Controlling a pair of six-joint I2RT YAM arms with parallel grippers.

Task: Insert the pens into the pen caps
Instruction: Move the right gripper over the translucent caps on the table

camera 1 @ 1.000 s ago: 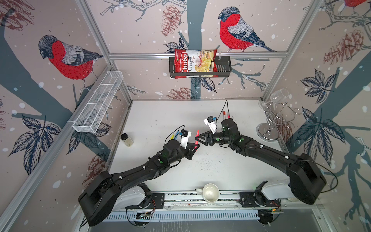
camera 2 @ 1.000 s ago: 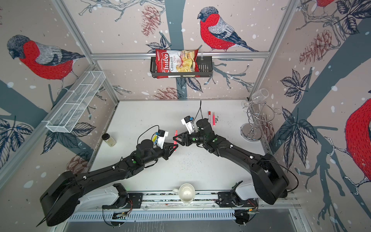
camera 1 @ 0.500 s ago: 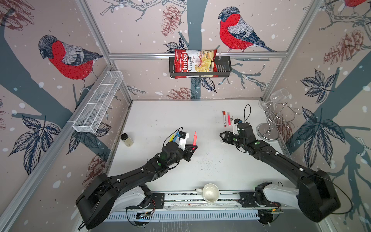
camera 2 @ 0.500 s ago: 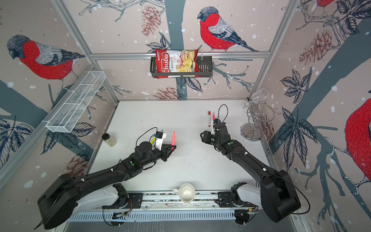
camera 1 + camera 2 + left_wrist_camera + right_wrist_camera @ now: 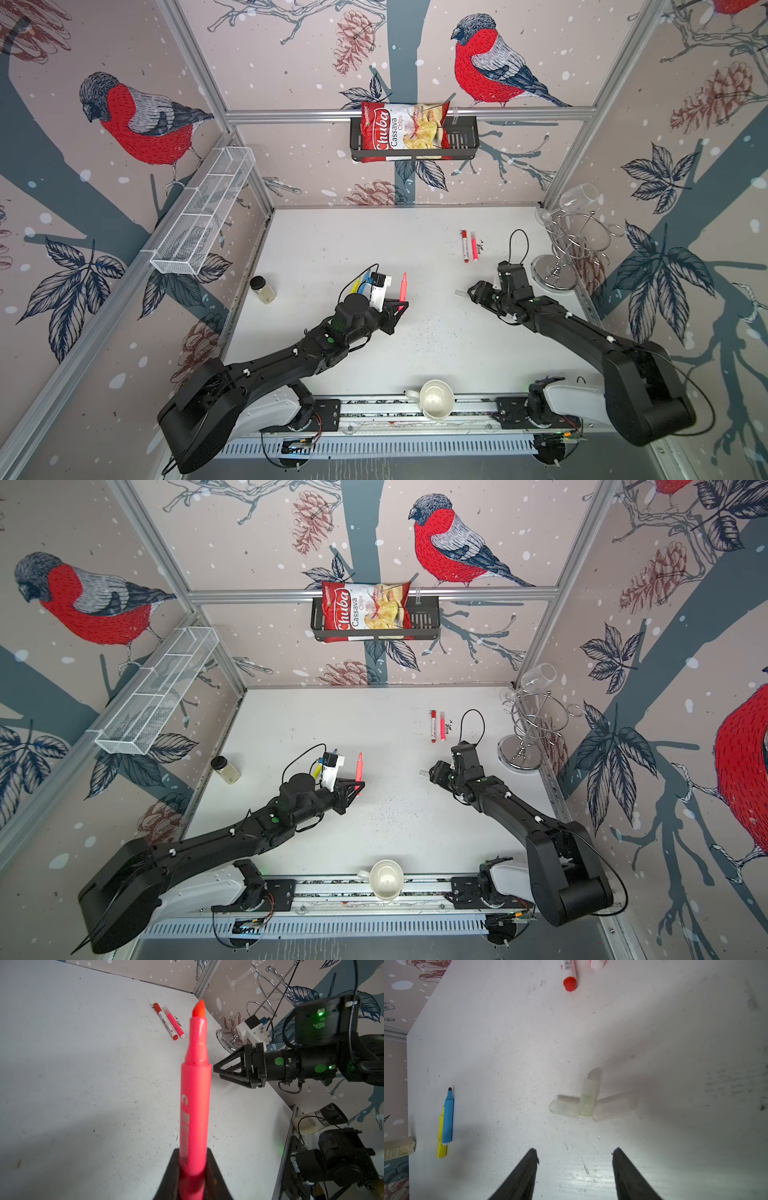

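Your left gripper (image 5: 193,1176) is shut tight on a pink pen (image 5: 195,1105). The pen stands up with its bare pointy tip at the top, over the middle of the tabletop (image 5: 324,245). Your right gripper (image 5: 575,1152) has its jaws apart and holds nothing. It hangs low over the right side of the tabletop, close to three see-through pen caps (image 5: 588,1095). The caps lie in a little pile, touching each other, just ahead of the fingertips. A blue pen (image 5: 448,1118) and a yellow pen (image 5: 440,1145) lie side by side, touching, left of the middle. The blue one's tip is bare. A red and white marker (image 5: 464,246) and the other pink pen (image 5: 474,248) lie side by side near the back edge, toward the right corner.
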